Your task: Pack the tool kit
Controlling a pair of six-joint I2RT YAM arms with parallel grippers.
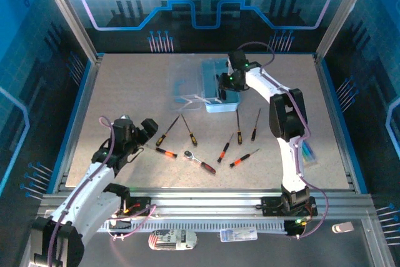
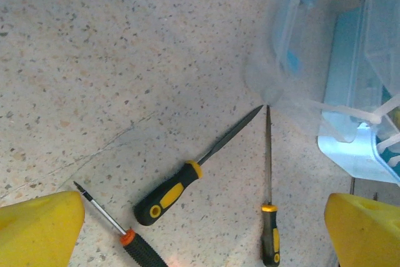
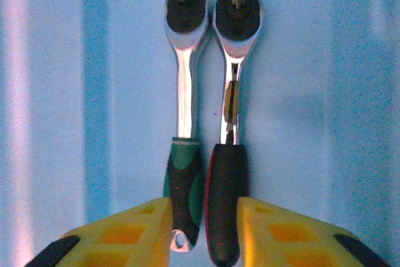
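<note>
Tool kit box (image 1: pixel 215 107) stands open in the upper centre of the top view on the speckled surface (image 1: pixel 125 92). Its clear lid (image 1: pixel 185 85) is folded out flat toward the left of the frame. The open lid gives free access from above, which is why the right tool (image 1: pixel 226 84) can hang directly over the tray. The box is a translucent pale-blue rectangle. The lid is nearly colourless, with a blue handle part showing through it.

In the right wrist view, two ratchets lie close side by side on the blue floor of the box, heads toward the top of the frame. The green-handled wrench (image 3: pixel 183 117) is on the left and the red-handled wrench (image 3: pixel 228 167) on the right. The yellow fingers (image 3: pixel 125 236) of the right tool stand a narrow gap apart, with the red-and-black grip in that gap. Whether they pinch it or clear it cannot be told.

The left tool (image 1: pixel 142 130), at lower left of the top view, is spread wide and holds nothing. In its wrist view it looks down on the yellow-handled screwdriver (image 2: pixel 169 195), the thin screwdriver (image 2: pixel 270 236) and the orange-collared screwdriver (image 2: pixel 134 248). This is judged a staging position for a pick.

A loose ratchet (image 1: pixel 200 161) and several screwdrivers lie mid-frame, apart from the box, so packing is judged at an early stage
</note>
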